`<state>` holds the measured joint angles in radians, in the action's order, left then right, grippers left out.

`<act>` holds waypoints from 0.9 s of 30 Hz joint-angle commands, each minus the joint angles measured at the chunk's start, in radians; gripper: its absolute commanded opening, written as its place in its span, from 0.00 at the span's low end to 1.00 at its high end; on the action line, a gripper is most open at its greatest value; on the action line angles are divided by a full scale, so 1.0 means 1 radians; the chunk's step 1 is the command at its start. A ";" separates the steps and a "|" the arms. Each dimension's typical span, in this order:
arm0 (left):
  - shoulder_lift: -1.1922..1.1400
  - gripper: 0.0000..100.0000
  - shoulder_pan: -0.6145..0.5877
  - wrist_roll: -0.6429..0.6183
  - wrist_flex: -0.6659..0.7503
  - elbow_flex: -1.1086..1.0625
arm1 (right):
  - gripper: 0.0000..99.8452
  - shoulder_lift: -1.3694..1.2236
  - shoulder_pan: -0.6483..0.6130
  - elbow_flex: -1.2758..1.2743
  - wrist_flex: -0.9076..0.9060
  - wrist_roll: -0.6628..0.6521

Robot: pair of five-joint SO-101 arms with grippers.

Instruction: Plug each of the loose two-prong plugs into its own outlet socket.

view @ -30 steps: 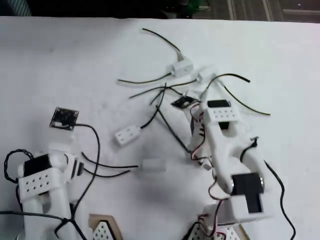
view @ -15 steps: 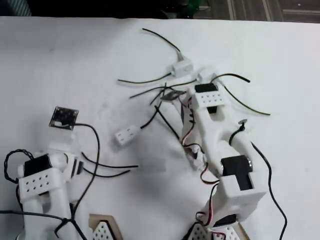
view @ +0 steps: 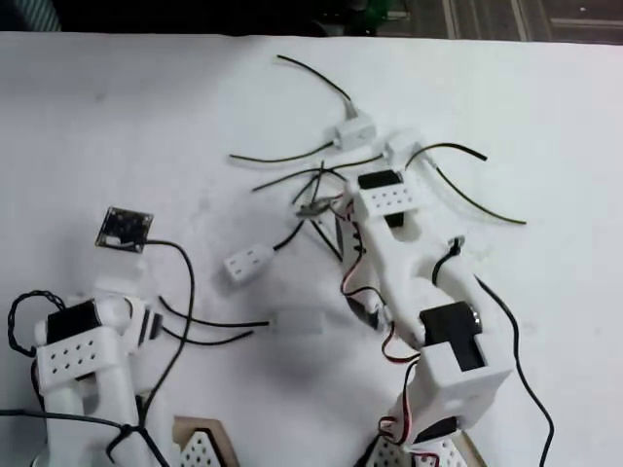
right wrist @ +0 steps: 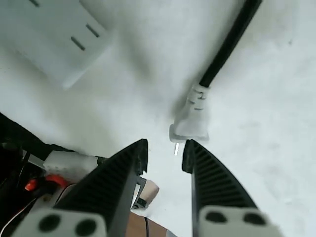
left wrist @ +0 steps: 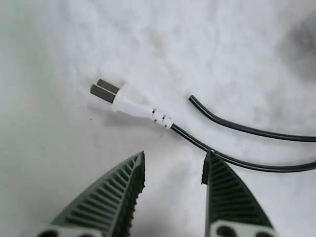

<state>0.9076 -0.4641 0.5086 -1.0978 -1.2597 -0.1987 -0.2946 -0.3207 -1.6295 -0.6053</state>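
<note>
We are holding the right pincer (right wrist: 165, 148) narrowly parted and empty, its tips hanging just short of a small white moulded two-prong plug (right wrist: 190, 123) on a black cord (right wrist: 229, 44). The plug is lying on the white bench (right wrist: 276, 148), prongs pointing back at us. To grip it well, we are judging that the jaws should be straddling the plug's flat body rather than the cord, leaving the prongs free for the white rectangular outlet block (right wrist: 54, 39) lying nearby. The left pincer (left wrist: 174, 160) is gaping wide near a second white plug with dark prongs (left wrist: 128, 101), not touching it.
</note>
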 commanded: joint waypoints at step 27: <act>0.019 0.20 0.002 -0.003 0.009 -0.002 | 0.04 -0.150 0.065 -0.057 0.200 -0.008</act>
<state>0.9076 -0.4641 0.5086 -1.0978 -1.2597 -0.3368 -0.2240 -0.3805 -1.4469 -0.6053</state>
